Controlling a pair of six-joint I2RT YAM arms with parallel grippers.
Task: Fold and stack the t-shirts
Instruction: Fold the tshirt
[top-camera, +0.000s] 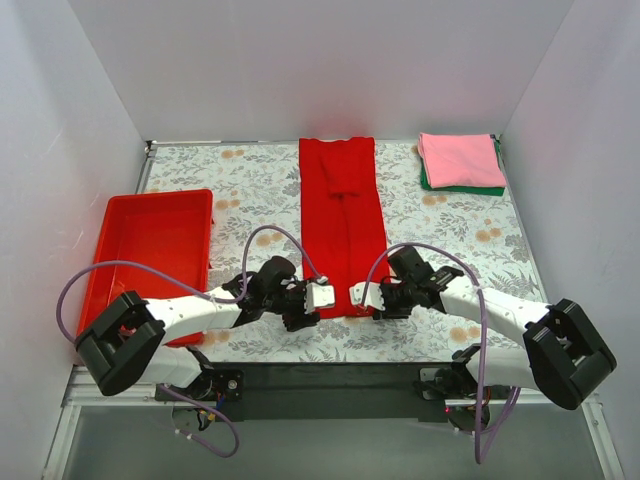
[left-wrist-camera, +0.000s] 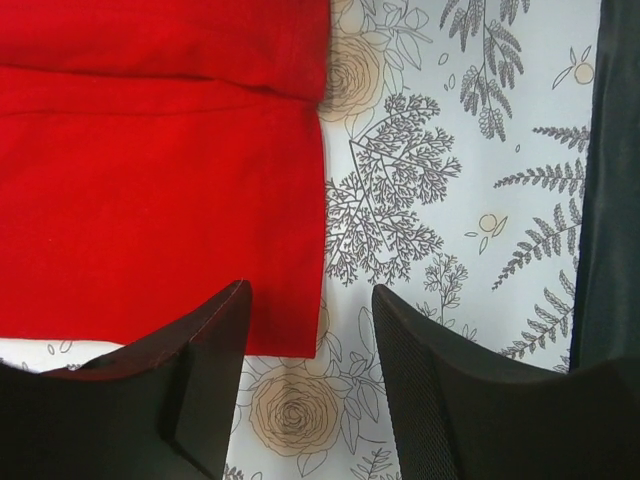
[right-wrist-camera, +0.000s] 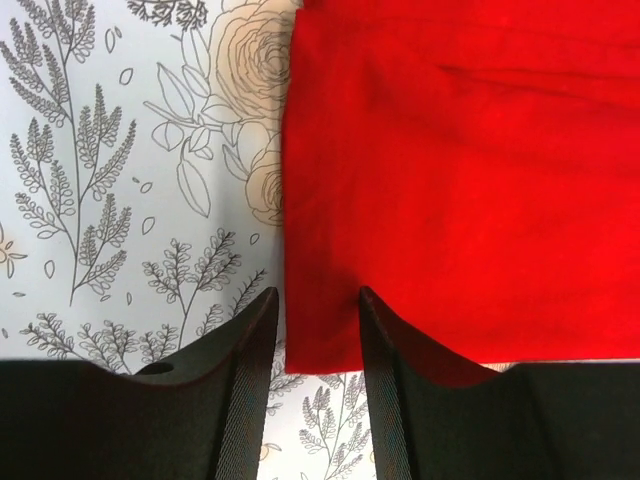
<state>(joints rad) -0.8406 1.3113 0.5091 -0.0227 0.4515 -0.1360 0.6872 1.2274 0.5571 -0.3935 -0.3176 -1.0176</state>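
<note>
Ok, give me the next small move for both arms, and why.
Probably lower and close both: the left tool and right tool are open, each straddling a near corner of the red t-shirt, which lies in a long strip.

Matt cloth, smooth plastic
The red t-shirt (top-camera: 342, 225) is soft matt cloth; the red tray (top-camera: 150, 245) is smooth, faintly glossy plastic; the desk (top-camera: 240, 180) has a smooth floral-print cover; the left pincer (left-wrist-camera: 310, 300) has matt black, finely textured pads (left-wrist-camera: 405, 385).

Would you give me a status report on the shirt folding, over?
Left tool open at near-left corner of red tee. Right tool open at near-right corner. Red tee a flat long strip; pink tee on green tee, far right. Nothing in the way.
</note>
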